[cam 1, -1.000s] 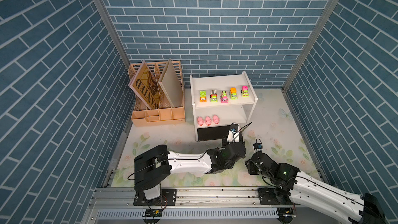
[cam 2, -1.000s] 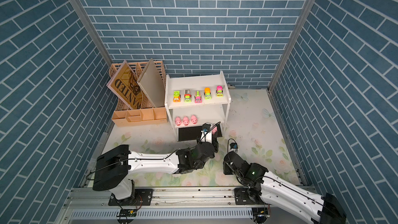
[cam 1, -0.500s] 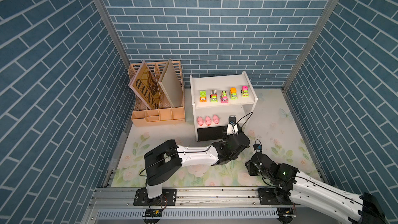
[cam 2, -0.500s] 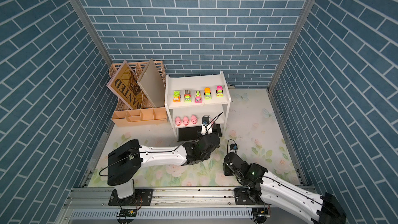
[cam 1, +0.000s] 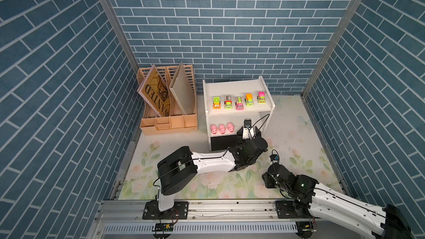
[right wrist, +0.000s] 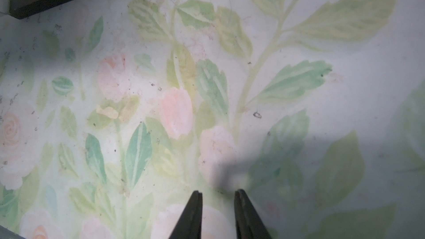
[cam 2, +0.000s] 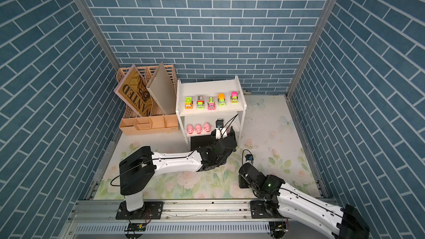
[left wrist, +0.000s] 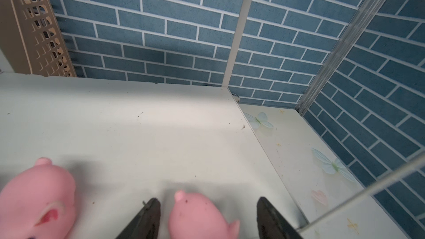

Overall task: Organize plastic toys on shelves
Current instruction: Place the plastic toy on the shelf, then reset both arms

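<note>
The white shelves [cam 1: 234,88] stand at the back, seen in both top views. Several neon toy trucks [cam 1: 239,104] line the top board. Three pink pigs [cam 1: 222,129] sit in a row on the middle board. My left gripper [left wrist: 208,201] reaches onto that board to their right and is open. A further pig [left wrist: 197,217] rests on the board between its fingers, with a gap to each finger. The neighbouring pig [left wrist: 36,203] shows beside it in the left wrist view. My right gripper [right wrist: 218,191] hovers low over the floral mat, its fingers close together with nothing between them.
A peach slotted file organizer [cam 1: 170,120] with a "WANTED" board [cam 1: 156,93] stands left of the shelves [cam 2: 207,88]. The shelves' right side panel [cam 1: 272,109] is close to the left gripper [cam 1: 249,132]. The right arm [cam 1: 299,185] lies over the mat's front right.
The left arm has pushed forward onto the middle board. Its jaws have opened and let go of the pig. The right arm has not moved.
</note>
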{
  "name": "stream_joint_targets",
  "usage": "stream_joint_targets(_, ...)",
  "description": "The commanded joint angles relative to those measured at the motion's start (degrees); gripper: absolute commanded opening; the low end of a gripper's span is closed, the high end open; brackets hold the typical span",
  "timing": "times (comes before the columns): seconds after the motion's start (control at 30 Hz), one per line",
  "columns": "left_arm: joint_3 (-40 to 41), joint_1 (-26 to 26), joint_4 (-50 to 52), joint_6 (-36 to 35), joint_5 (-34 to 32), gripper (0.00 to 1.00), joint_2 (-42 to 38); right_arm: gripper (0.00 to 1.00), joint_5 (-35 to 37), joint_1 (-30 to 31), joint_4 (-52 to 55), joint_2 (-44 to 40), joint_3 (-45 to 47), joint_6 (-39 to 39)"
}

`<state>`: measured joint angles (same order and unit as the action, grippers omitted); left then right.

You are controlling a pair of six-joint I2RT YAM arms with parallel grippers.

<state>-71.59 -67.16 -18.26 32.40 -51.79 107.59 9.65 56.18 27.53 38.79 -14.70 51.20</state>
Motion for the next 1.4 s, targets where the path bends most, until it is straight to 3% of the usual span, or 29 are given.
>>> stream_joint_targets(0.0, 0.61, 0.36, 2.93, -0.19, 1.55, 0.77, -0.37, 0.28, 0.04, -0.26, -0.11, 0.13, 0.03, -0.05)
stream_joint_targets(0.27, 2.39, -4.64, 2.5, -5.13, -2.85, 0.83, -4.85, 0.28, 0.45, -0.22, 0.33, -0.11, -0.86, -0.27)
stream_joint_targets(0.4, 5.34, -9.22, 7.25, -2.55, -7.5, 0.84, -9.37, 0.28, 1.52, -0.23, 0.6, -0.81, -1.29, -0.01)
stream_joint_targets(0.57, 9.87, -14.09, 23.93, 11.46, -11.0, 0.85, -16.76, 0.29, 5.29, -0.43, 0.16, -0.62, -2.34, 0.22)
stream_joint_targets(0.77, 16.81, -14.13, 50.7, 37.55, -14.36, 0.91, -24.88, 0.35, 9.89, -4.65, -3.55, 3.5, -5.88, -1.47)
stream_joint_targets(0.83, 19.72, -11.97, 55.48, 41.82, -15.65, 0.95, -27.99, 0.38, 13.71, -6.63, -4.38, 5.53, -8.57, -3.67)
stream_joint_targets(1.0, 29.02, -0.28, 54.27, 41.32, -15.44, 1.0, -35.45, 0.45, 19.95, -17.85, -7.12, 10.56, -13.65, -11.12)
stream_joint_targets(1.2, 37.81, 12.98, 41.68, 27.72, -21.67, 1.0, -44.46, 0.55, 18.99, -32.05, -16.25, 12.73, -13.21, -20.36)
stream_joint_targets(1.3, 42.05, 18.93, 30.54, 16.12, -23.87, 1.0, -44.09, 0.59, 22.67, -36.11, -22.26, 14.48, -10.42, -22.77)
stream_joint_targets(1.37, 41.77, 24.38, 27.17, 12.54, -20.47, 1.0, -42.15, 0.61, 25.16, -37.76, -28.24, 15.41, -7.93, -25.11)
